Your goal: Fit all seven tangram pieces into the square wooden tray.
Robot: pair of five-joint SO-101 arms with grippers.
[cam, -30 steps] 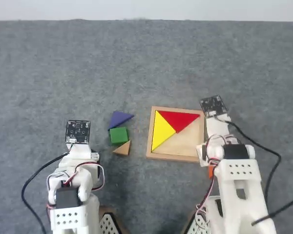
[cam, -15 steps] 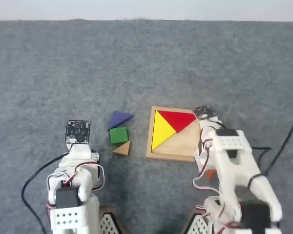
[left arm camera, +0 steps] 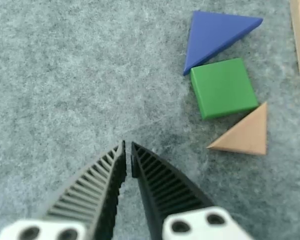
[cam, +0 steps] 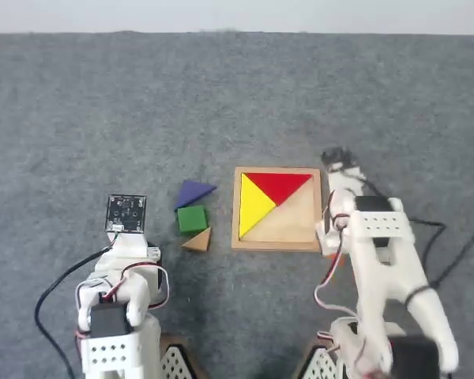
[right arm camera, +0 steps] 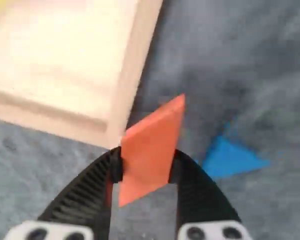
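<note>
Beside the tray, the right tool clamps an orange piece, apparently tilted

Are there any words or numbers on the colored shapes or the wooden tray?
None. The tray and pieces, like the green square and the orange piece in the right end effector, are plain. Anything on the left arm's circuit board is too small to read.

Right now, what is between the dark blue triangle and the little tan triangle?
The green square sits between the dark blue triangle and the tan triangle, clearest in the left wrist view; the high view shows it too.
</note>
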